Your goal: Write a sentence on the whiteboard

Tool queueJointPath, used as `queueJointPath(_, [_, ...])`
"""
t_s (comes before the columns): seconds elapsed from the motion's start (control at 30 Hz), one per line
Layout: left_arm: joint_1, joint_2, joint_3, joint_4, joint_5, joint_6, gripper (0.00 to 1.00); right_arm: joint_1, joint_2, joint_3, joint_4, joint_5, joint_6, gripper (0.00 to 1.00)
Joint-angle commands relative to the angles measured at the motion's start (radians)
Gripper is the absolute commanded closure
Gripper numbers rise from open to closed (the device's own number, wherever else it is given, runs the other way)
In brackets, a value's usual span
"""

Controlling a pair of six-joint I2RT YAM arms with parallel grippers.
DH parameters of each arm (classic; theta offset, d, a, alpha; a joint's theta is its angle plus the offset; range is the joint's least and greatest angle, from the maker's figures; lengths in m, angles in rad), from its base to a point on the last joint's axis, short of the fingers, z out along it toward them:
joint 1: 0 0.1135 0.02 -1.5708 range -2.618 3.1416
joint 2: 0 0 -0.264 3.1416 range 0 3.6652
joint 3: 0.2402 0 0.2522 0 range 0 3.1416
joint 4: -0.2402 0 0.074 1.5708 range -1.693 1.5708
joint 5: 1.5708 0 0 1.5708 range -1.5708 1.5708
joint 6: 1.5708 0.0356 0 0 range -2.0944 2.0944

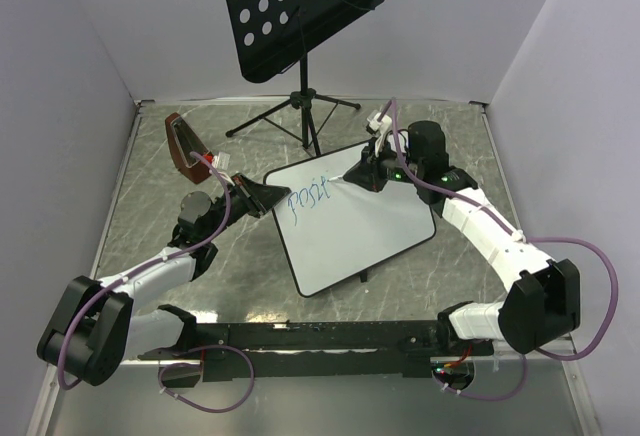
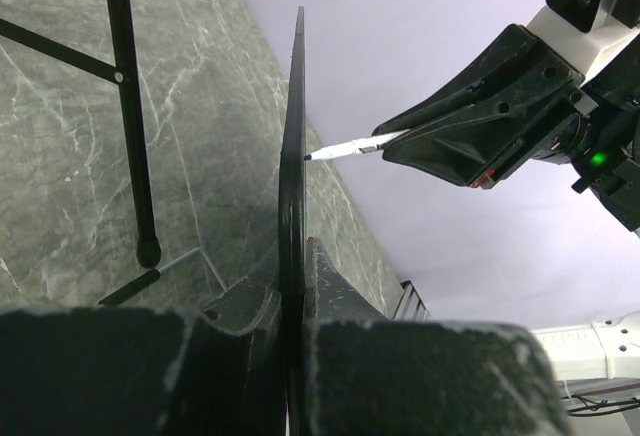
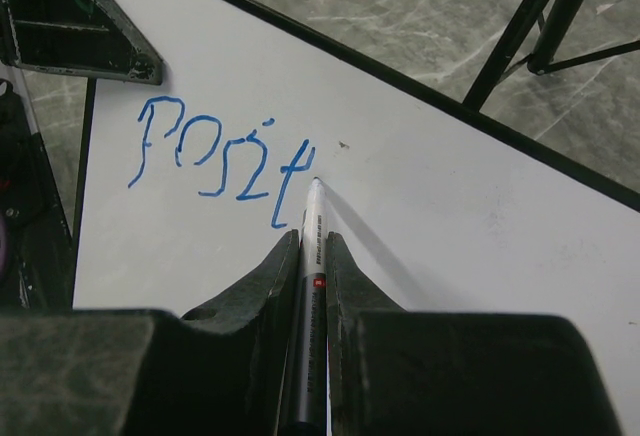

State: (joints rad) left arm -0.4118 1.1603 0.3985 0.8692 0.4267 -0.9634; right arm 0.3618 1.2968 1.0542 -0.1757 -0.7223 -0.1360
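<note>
Holding the whiteboard (image 1: 370,228) by its left corner, my left gripper (image 1: 263,195) clenched on it, mid-worktop. My right gripper (image 3: 305,246) grips the marker (image 3: 313,224), tip touching the board right of the sentence (image 3: 220,161); I read "Posit".

The top camera hangs above and behind the arms and looks down and forward from well back. It takes in the whole bench (image 1: 460,146), the board (image 1: 370,241) and the stand (image 1: 300,16) by the far wall. The left wrist camera sits close behind the left claw (image 2: 295,276) and sights along the board, which shows edge-on, with the right claw (image 2: 400,141) and marker (image 2: 345,146) beyond. The right wrist camera peers over the right claw, very near, down onto the board's face and the writing (image 3: 215,161); the left claw shows at its upper left. All three views share the board and both claws.
</note>
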Motion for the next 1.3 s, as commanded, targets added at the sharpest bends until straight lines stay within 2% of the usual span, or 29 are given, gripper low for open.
queueJointPath(0.0, [-0.004,-0.019,0.016,0.126,0.014,0.02,0.99,-0.006,0.004,0.056,0.062,0.004,0.001,1.0])
queueJointPath(0.47, [-0.004,-0.025,0.007,0.128,0.014,0.017,0.99,-0.001,0.001,0.038,0.096,0.043,0.021,1.0])
queueJointPath(0.77, [-0.004,-0.028,0.01,0.12,0.012,0.022,0.99,0.005,0.018,0.052,-0.004,0.024,-0.023,1.0])
queueJointPath(1.27, [-0.004,-0.019,0.007,0.128,0.006,0.017,0.99,0.005,-0.083,0.038,-0.008,-0.019,-0.004,1.0])
